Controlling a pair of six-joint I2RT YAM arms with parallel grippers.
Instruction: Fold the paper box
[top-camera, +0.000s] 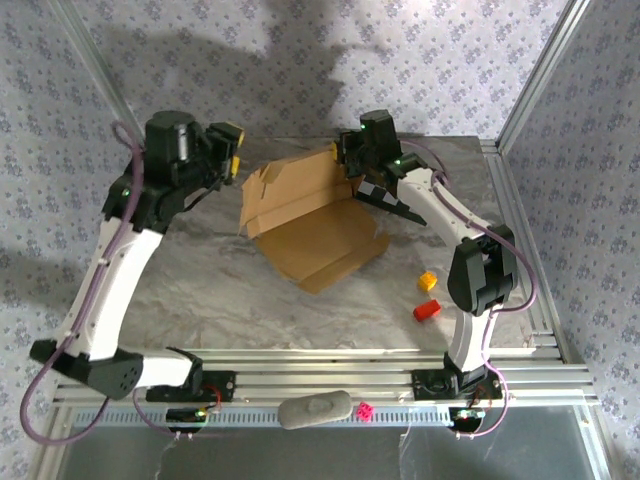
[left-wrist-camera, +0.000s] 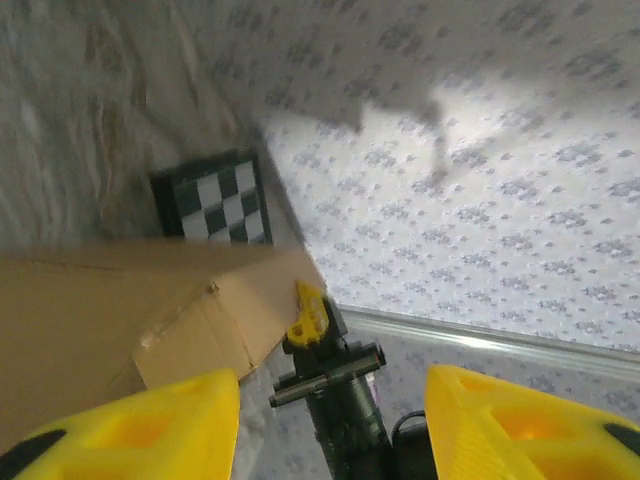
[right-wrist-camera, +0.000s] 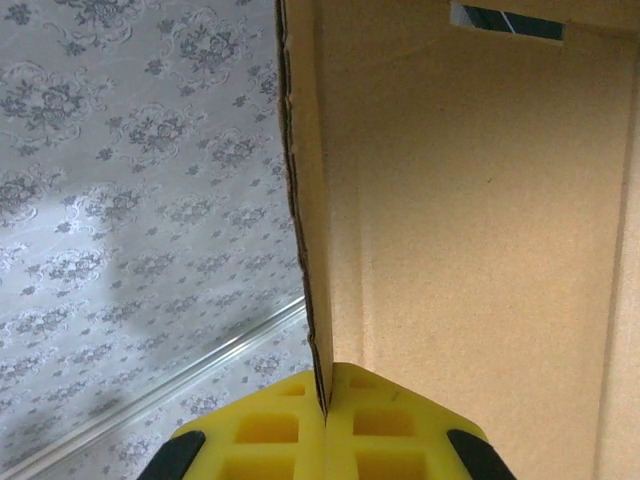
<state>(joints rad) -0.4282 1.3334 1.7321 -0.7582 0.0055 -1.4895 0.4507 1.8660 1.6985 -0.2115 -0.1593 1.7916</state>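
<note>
I judge the box (top-camera: 310, 225) barely half folded: right gripper (right-wrist-camera: 325, 405) clamps a raised wall's edge between its jaws, left gripper (left-wrist-camera: 335, 410) gapes wide just short of the corner, front panel flat.

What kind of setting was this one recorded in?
Probably a purpose-built robot test cell, not a home or workshop: a marble-look table edged with aluminium rails, patterned backdrop walls close around it, and a checkered board of the calibration sort.

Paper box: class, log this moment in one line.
box: one panel raised | right fingers: shut on box edge | left fingers: open
</note>
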